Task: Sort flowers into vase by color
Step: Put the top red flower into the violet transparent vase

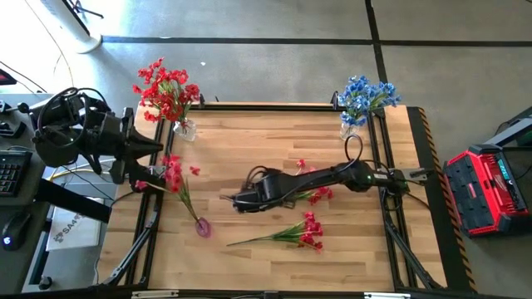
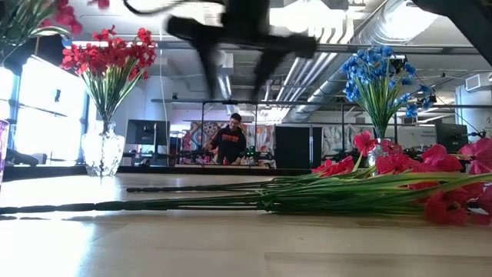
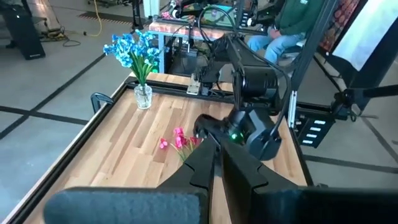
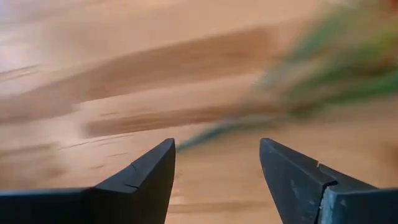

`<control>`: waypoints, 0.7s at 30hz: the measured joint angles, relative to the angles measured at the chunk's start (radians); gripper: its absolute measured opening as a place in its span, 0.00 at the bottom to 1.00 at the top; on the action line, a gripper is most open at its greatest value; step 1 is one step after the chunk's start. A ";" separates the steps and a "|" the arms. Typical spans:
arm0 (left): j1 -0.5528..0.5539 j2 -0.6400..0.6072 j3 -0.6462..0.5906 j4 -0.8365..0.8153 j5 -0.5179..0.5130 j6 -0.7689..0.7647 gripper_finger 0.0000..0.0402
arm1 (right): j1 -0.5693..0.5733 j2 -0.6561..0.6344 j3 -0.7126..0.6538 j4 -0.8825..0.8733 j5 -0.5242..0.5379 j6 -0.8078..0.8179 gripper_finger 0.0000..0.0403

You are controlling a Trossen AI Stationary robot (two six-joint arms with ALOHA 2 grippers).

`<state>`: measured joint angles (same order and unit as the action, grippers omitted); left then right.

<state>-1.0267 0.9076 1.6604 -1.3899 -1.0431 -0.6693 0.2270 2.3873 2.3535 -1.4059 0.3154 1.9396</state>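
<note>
A glass vase [image 1: 184, 129] at the far left holds red flowers [image 1: 166, 90]. A second vase [image 1: 349, 129] at the far right holds blue flowers [image 1: 366, 93]. My left gripper [image 1: 148, 176] is shut at the left edge, with a red spray [image 1: 174, 173] standing in a small purple vase beside it. My right gripper [image 1: 243, 199] is open and points down over mid-table, above the stem end of a red spray [image 1: 317, 194] lying flat under its arm. Another red spray [image 1: 299, 232] lies nearer the front edge. My left gripper is shut on nothing, its closed fingertips in plain view. The spray in the purple vase stands on the table, its blooms [image 2: 63, 12] high in the low view.
Dark rails [image 1: 382, 166] border the wooden table [image 1: 249, 141]. A red and black case [image 1: 482, 193] stands off the right side and a desk with a keyboard [image 1: 10, 170] off the left. A person [image 2: 231, 140] stands far behind the table, and others sit beyond it [image 3: 292, 28].
</note>
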 joint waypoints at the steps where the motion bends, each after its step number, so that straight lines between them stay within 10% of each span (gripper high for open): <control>1: 0.000 0.001 0.000 0.000 0.003 0.000 0.04 | 0.000 0.000 0.000 -0.049 -0.032 0.054 0.55; 21: 0.000 -0.002 -0.001 -0.005 0.129 0.078 0.04 | -0.126 -0.001 -0.375 0.398 -0.276 0.394 0.55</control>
<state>-1.0271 0.9058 1.6596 -1.3950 -0.9137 -0.5915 0.1007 2.3864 1.9783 -1.0074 0.0395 2.3339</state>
